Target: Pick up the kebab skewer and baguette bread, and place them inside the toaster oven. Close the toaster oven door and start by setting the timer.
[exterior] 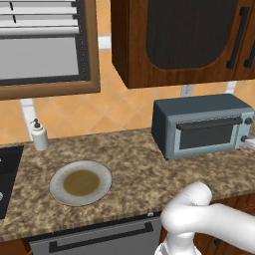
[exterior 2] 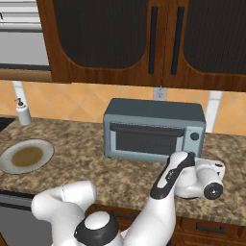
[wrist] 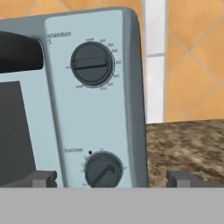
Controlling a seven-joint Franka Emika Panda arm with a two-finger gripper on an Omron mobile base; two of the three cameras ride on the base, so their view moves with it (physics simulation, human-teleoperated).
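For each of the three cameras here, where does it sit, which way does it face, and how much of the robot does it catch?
Left base view: behind the arm to its left, looking forward and down at the counter, plate, soap dispenser and toaster oven; white arm at lower right.
Right base view: behind to the right, facing the same oven with its door closed; arm rises from lower left toward the knobs.
Hand view: close at the oven's right side, facing the upper knob and lower knob; open gripper fingertips at bottom.
Shared: oven, counter; plate only in the base views.
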